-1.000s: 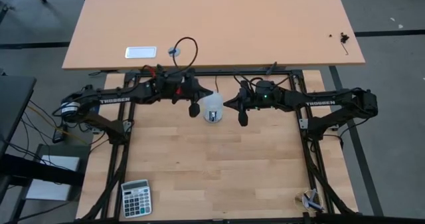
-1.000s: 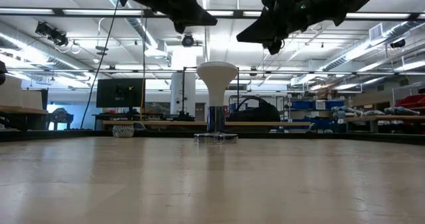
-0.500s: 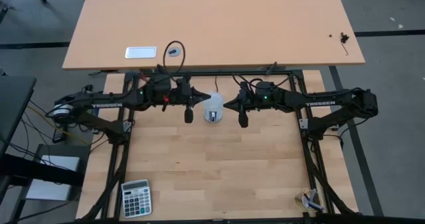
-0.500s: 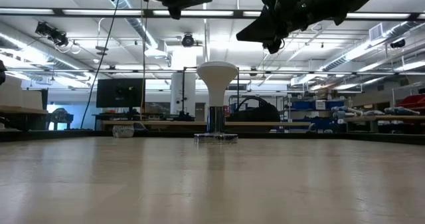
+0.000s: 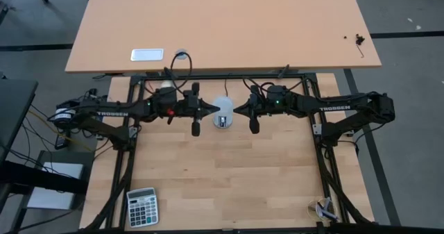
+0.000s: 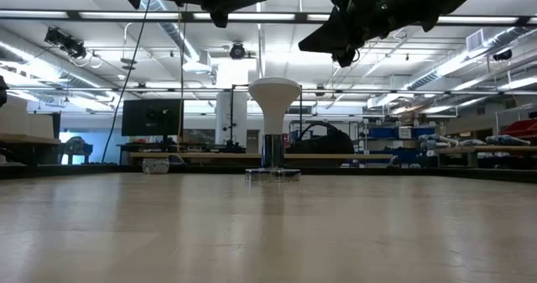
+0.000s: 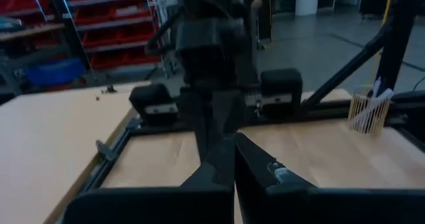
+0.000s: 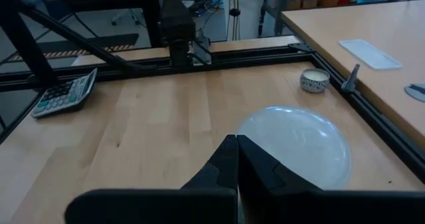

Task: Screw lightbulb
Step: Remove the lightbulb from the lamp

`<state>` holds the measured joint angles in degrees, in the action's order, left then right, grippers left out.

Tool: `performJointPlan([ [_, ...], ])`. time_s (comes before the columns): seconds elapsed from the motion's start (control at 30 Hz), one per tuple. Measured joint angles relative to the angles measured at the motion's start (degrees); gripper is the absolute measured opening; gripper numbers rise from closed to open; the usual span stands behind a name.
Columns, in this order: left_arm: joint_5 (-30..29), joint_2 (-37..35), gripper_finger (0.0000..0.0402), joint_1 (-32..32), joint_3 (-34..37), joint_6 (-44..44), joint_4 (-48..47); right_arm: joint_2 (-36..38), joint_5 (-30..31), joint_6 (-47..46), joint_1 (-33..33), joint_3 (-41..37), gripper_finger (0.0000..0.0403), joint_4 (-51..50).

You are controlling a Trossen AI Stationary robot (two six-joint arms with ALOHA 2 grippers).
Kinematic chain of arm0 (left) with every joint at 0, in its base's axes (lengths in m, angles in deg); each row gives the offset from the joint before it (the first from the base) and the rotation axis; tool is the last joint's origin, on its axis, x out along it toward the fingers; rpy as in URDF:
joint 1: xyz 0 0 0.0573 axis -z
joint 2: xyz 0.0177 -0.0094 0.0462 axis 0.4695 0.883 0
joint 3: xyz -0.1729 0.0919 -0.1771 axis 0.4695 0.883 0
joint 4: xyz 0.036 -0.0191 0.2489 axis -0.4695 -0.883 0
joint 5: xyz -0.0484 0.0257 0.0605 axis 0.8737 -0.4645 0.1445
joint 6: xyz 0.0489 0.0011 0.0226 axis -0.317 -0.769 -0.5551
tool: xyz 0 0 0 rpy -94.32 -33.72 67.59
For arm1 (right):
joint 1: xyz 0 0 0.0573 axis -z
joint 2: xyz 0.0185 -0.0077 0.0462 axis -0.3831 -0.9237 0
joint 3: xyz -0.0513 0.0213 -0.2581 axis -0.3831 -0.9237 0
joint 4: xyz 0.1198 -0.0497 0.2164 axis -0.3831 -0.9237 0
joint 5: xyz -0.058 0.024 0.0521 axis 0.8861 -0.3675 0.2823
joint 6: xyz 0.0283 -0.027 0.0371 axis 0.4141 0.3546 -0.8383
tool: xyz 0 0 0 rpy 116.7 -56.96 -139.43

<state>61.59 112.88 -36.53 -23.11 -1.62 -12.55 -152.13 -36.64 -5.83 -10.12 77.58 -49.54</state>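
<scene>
A calculator is lying at the 7 o'clock corner of the bench, and a small pale holder of sticks is sitting at the 5 o'clock corner. Farther in, toward 12 o'clock, the bulb is standing upright on its base, dome up, between the two claws and touching neither. The left claw is hovering just at the bulb's 9 o'clock side, fingers pressed together and holding nothing. The right claw is hanging at the bulb's 3 o'clock side, also pinched closed and empty. Beyond the frame, a second tabletop is carrying a white card.
</scene>
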Motion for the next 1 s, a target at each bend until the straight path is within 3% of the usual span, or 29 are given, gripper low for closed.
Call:
performJointPlan([
  [0.43,3.09,-0.41,0.0001,2.08,3.17,1.5,2.65,0.0,-0.02,0.13,-1.8,0.0,0.0009,-0.26],
  [0.73,-3.2,-5.23,0.0,5.49,7.9,0.41,3.79,0.0,-0.04,0.96,-2.31,-0.02,0.0009,-1.73],
  [1.0,-4.5,-7.62,0.0,5.77,10.39,4.84,3.99,0.0,-0.04,1.05,-2.56,-0.02,0.0009,-1.82],
])
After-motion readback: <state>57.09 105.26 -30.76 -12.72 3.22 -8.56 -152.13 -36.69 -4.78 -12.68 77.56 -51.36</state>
